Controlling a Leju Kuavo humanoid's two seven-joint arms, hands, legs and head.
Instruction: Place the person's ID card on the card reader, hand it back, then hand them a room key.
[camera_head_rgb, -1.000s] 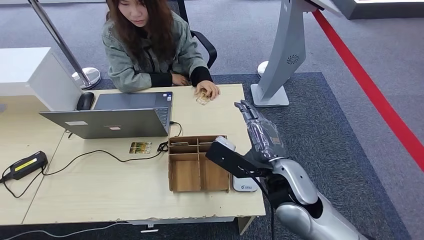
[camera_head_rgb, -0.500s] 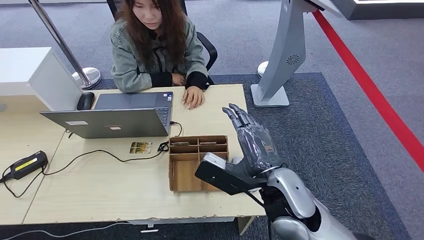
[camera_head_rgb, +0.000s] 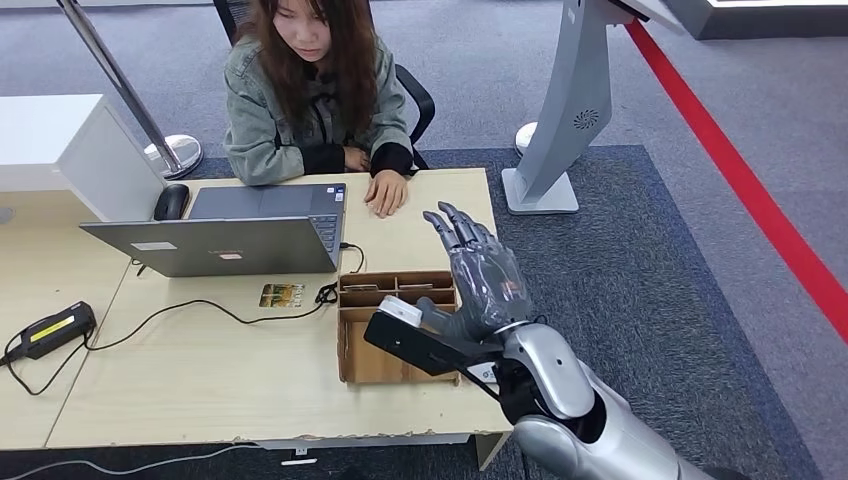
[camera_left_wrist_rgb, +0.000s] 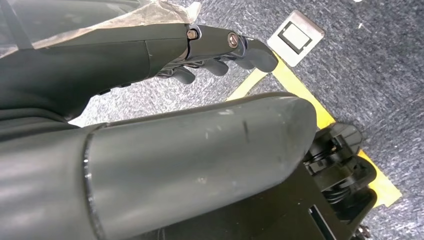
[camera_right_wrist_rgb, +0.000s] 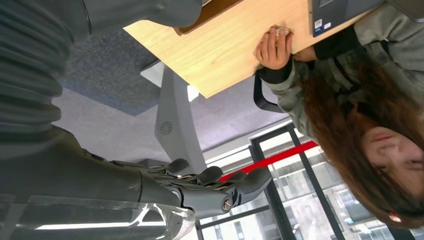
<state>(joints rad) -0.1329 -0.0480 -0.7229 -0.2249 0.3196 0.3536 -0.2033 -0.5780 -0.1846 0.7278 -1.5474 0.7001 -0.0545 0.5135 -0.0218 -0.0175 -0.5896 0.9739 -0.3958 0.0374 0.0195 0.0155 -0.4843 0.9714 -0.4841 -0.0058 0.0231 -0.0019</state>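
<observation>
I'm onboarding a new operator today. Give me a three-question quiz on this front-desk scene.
1. True or false: the right hand holds a card.
2. Where does the person's hand rest? A) flat on the table beside the laptop B) inside the wooden organizer C) on the mouse
3. Fill in: the picture card lies between the laptop and the ____.

Key: 1 false; 2 A; 3 wooden organizer.

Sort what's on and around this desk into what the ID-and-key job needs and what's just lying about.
For the job: right hand, open above the desk; person's hand flat on the desk; card reader, mostly hidden; wooden tray.

Lying about: laptop, mouse, black power adapter, card.
</observation>
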